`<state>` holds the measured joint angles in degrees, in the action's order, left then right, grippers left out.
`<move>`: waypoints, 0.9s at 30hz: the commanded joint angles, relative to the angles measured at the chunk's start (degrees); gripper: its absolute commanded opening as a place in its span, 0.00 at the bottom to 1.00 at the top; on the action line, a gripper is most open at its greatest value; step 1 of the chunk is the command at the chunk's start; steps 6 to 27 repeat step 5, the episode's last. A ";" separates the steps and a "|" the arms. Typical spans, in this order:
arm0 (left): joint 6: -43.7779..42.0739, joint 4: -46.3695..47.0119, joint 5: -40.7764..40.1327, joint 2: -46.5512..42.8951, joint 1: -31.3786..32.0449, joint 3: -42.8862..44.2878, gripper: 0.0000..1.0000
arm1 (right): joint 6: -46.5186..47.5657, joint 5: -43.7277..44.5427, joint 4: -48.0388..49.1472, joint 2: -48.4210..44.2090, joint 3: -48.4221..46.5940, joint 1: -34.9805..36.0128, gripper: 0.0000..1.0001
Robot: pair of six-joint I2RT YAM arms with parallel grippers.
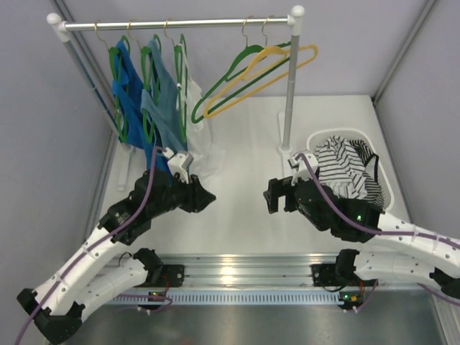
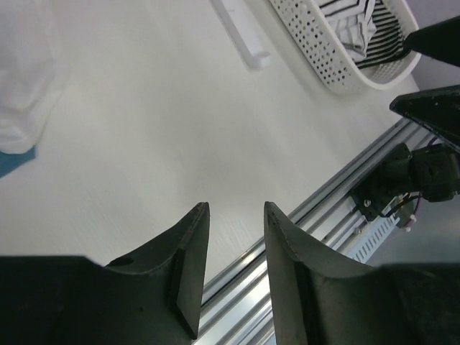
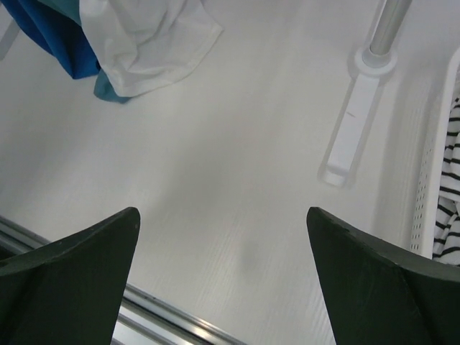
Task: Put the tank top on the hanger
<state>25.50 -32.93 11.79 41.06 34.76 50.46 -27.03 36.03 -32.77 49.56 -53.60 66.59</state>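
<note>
2 arms (image 1: 108, 244) on 1 metal track (image 1: 244, 269) at near edge. Left claw (image 2: 236, 210): fingers partly apart, pinching nothing. Right claw (image 3: 223, 215): spread wide, empty. Both hover over bare white worktop (image 1: 237, 144). Right: 1 white basket (image 1: 345, 131) holding 1 striped garment (image 1: 345, 169). Far: 1 rack (image 1: 180, 24), 2 posts, 5 hangers, 4 green, 1 yellow (image 1: 287, 61). 2 blue tops (image 1: 129, 86) on left green ones. 1 tank top (image 1: 198, 144) hangs on next hanger (image 1: 181, 79), hem low by worktop. Grey walls on 3 sides.

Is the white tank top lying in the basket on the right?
No: the tank top hangs under the rail beside the blue tops, while the basket holds the striped garment.
</note>
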 commanded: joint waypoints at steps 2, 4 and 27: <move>4.20 10.77 -9.67 -0.10 10.40 -5.53 0.41 | -3.73 1.15 0.78 -0.69 1.66 -0.49 0.99; 4.91 13.40 -11.17 0.25 12.42 -6.94 0.41 | -4.52 1.23 0.52 -0.52 2.18 -0.58 0.99; 5.35 14.29 -11.26 0.34 12.61 -8.26 0.41 | -4.87 1.32 0.61 -0.52 2.36 -0.49 0.99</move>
